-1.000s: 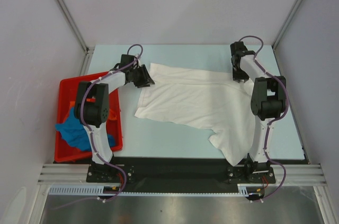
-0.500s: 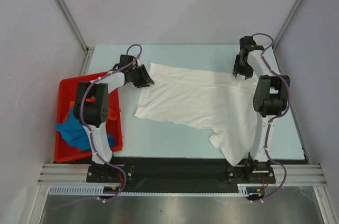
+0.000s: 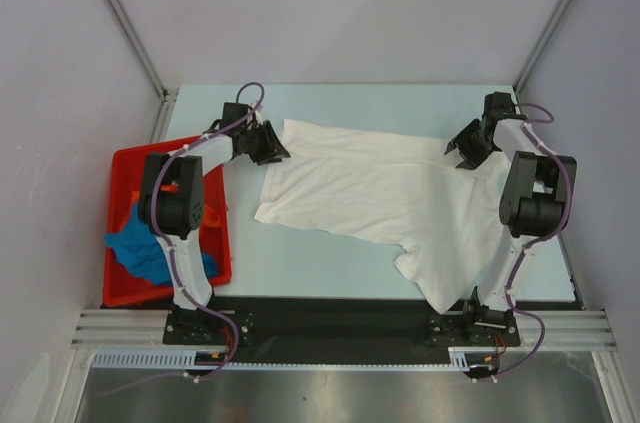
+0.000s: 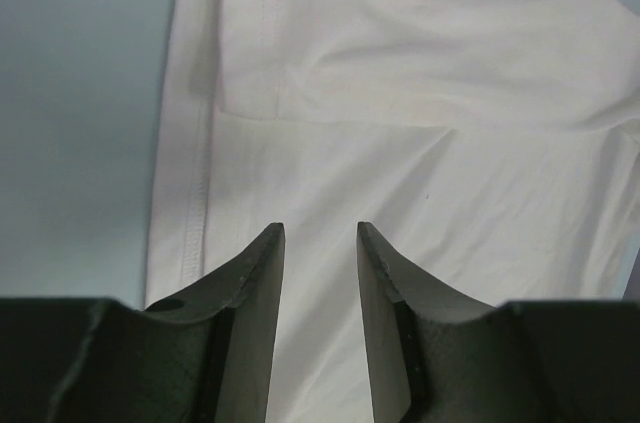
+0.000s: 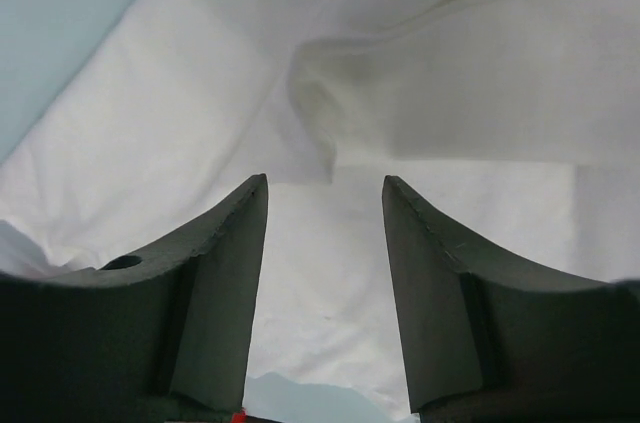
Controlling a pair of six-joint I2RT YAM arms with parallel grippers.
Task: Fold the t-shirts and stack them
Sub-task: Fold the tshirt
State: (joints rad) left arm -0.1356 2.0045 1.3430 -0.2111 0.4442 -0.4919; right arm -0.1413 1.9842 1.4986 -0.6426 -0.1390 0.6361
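While left gripper [image 4: 320, 228] and right gripper [image 5: 325, 179] stand jaws apart, white t-shirt [image 3: 370, 188] lies spread beneath both, apparently ungripped.

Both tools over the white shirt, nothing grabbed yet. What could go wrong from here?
1. The right tool hangs open over a raised wrinkle in the white t-shirt; closing there may pinch only that ridge and bunch the cloth.
2. The shirt's near corner lies right by the right arm's base; a pull could snag it there.
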